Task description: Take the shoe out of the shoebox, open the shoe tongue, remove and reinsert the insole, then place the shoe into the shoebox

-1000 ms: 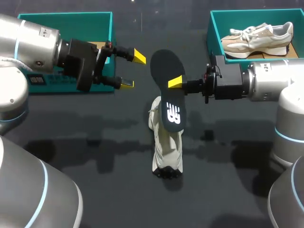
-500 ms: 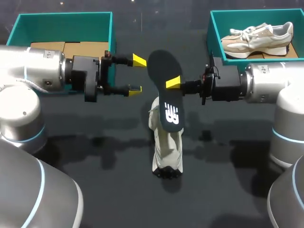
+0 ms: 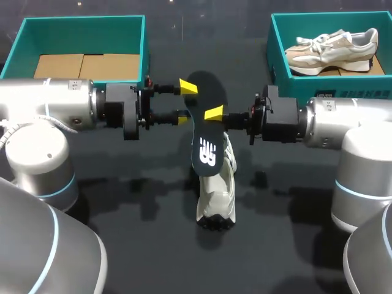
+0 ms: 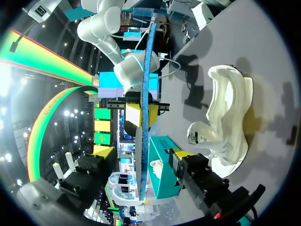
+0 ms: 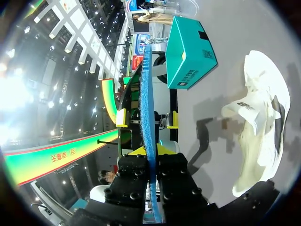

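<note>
The dark insole (image 3: 205, 138) with a white logo hangs on edge above the table, and my right gripper (image 3: 215, 116) is shut on its right edge. In the right wrist view the insole (image 5: 146, 94) runs edge-on out of that gripper (image 5: 150, 150). My left gripper (image 3: 185, 101) straddles the insole's left edge near its upper end and is open. In the left wrist view the insole (image 4: 148, 70) stands between the fingers of the left gripper (image 4: 143, 155), with gaps on both sides. The white shoe (image 3: 215, 190) lies on the table under the insole, also seen as the white shoe (image 4: 225, 117) and as the white shoe (image 5: 258, 127).
A teal shoebox (image 3: 144, 43) with cardboard inside stands at the back left. A second teal shoebox (image 3: 277, 43) at the back right holds a beige shoe (image 3: 334, 49). Dark bare table lies in front of the white shoe.
My left gripper has moved right until its fingers straddle the insole, and they have narrowed. My right gripper has carried the insole a little left and down.
</note>
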You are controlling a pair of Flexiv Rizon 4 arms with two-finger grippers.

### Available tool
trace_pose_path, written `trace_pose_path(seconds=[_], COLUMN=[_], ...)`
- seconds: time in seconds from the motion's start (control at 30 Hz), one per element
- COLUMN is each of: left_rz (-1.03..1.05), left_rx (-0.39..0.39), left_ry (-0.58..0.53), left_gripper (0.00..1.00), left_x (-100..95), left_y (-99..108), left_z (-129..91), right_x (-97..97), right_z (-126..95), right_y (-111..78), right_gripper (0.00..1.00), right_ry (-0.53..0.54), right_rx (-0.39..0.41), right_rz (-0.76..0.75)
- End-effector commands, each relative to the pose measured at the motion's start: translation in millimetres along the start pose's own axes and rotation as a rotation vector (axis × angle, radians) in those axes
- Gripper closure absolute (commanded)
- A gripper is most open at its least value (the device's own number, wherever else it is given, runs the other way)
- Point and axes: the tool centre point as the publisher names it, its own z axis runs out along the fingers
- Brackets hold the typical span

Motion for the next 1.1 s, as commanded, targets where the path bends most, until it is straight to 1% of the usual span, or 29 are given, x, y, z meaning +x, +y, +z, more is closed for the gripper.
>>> trace_pose_path(seconds=[0.03,0.07,0.1,0.13,0.3,0.4,0.5,0.8,0.93,0.97,1.0,1.03,1.1], left_rz=[-0.001,-0.001,-0.002,-0.002,-0.002,-0.003,-0.005,-0.003,-0.002,-0.002,-0.002,-0.001,0.0], left_rx=[0.001,0.002,0.003,0.004,0.01,0.016,0.022,0.025,0.028,0.028,0.028,0.028,0.031], left_ry=[0.004,0.005,0.006,0.007,0.011,0.011,0.012,0.011,0.012,0.012,0.012,0.012,0.013], left_gripper=[0.36,0.42,0.5,0.53,0.6,0.61,0.65,0.84,0.85,0.87,0.92,1.0,1.0], left_x=[0.4,0.6,0.8,1.0,2.4,3.1,3.9,4.9,5.6,5.6,5.8,5.9,6.2], left_y=[-1.0,-1.6,-1.9,-2.3,-3.4,-3.7,-4.4,-4.2,-4.1,-4.1,-4.1,-4.1,-4.2], left_z=[5.4,6.2,7.0,7.9,12.9,16.0,18.9,24.7,25.9,26.0,26.2,26.2,26.6], right_x=[-1.7,-1.5,-1.2,-0.9,0.3,0.3,0.1,0.0,-0.9,-1.3,-1.8,-2.2,-3.0], right_z=[7.4,7.9,8.3,8.9,10.2,10.9,10.9,9.7,9.2,9.2,9.2,9.2,9.2], right_y=[-2.3,-1.8,-1.3,-1.0,0.5,0.9,1.4,3.5,4.0,4.0,4.0,3.9,3.6], right_gripper=[1.0,1.0,1.0,1.0,1.0,1.0,1.0,1.0,1.0,1.0,1.0,1.0,1.0], right_ry=[0.0,0.0,-0.001,-0.005,-0.003,-0.002,-0.001,0.002,0.001,0.001,0.0,0.0,0.0], right_rx=[-0.024,-0.025,-0.025,-0.024,-0.013,-0.009,-0.006,0.0,0.005,0.006,0.007,0.008,0.009], right_rz=[0.001,0.002,0.001,0.0,-0.006,-0.006,-0.006,-0.008,-0.007,-0.006,-0.005,-0.004,-0.002])
